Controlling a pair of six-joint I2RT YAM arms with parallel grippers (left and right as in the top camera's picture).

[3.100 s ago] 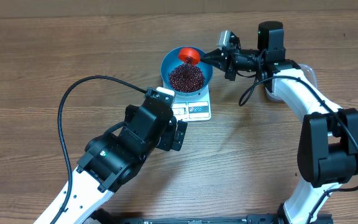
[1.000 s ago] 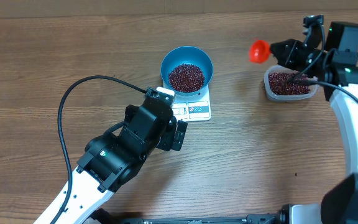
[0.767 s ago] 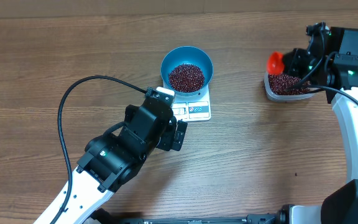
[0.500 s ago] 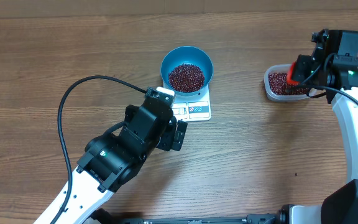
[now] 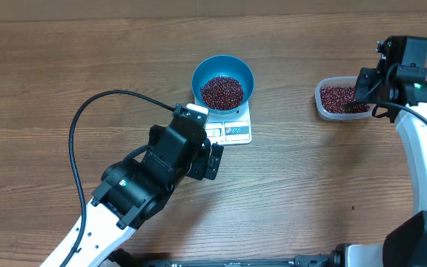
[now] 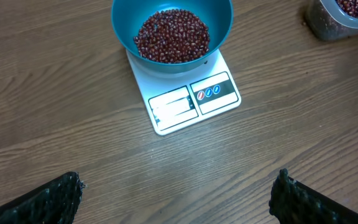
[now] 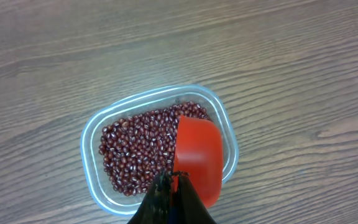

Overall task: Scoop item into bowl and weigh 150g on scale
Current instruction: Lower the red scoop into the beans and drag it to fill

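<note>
Beans [image 5: 222,92] lie heaped in the blue bowl [image 5: 199,74] on the scale [image 5: 232,131], upper centre of the overhead view; more fill the clear tub [image 7: 91,163] at upper right. You appear to be reloading: push the lip of the red scoop [image 7: 197,155] under the heap, lift level, and take a small load. Right gripper [image 7: 171,184] is clamped tight on the scoop's handle, with the scoop above the tub. Left gripper [image 6: 176,199] stands fully wide, holding nothing, just below the scale.
</note>
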